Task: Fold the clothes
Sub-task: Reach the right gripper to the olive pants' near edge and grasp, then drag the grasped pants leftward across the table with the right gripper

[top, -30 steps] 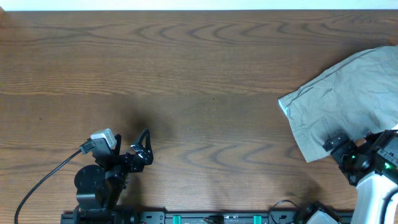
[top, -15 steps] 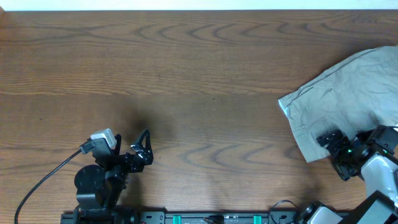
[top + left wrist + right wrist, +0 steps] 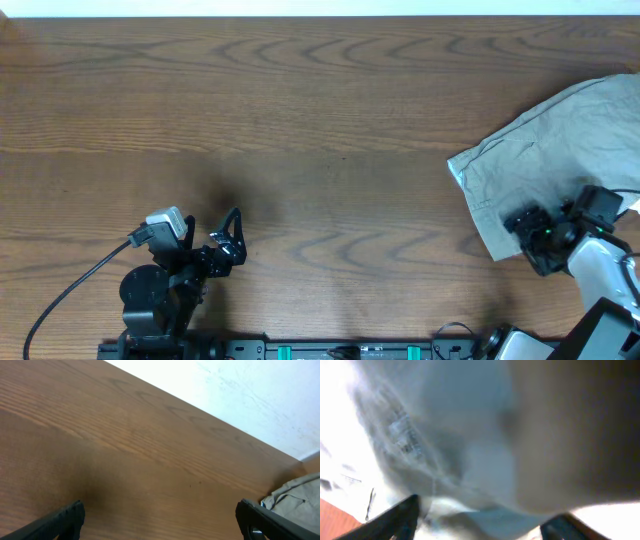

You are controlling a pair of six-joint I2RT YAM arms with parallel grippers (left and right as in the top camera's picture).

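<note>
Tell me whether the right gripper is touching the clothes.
Cannot tell. Overhead, the right gripper overlaps the near edge of the clothes, but height is unclear; the right wrist view is too blurred to show contact.

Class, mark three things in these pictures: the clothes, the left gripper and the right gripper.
the clothes (image 3: 565, 140): overhead view, middle of the wrinkled fabric.
left gripper (image 3: 232, 238): overhead view, the gap between its fingertips.
right gripper (image 3: 528, 238): overhead view, between its fingertips, at the clothes' near edge.
</note>
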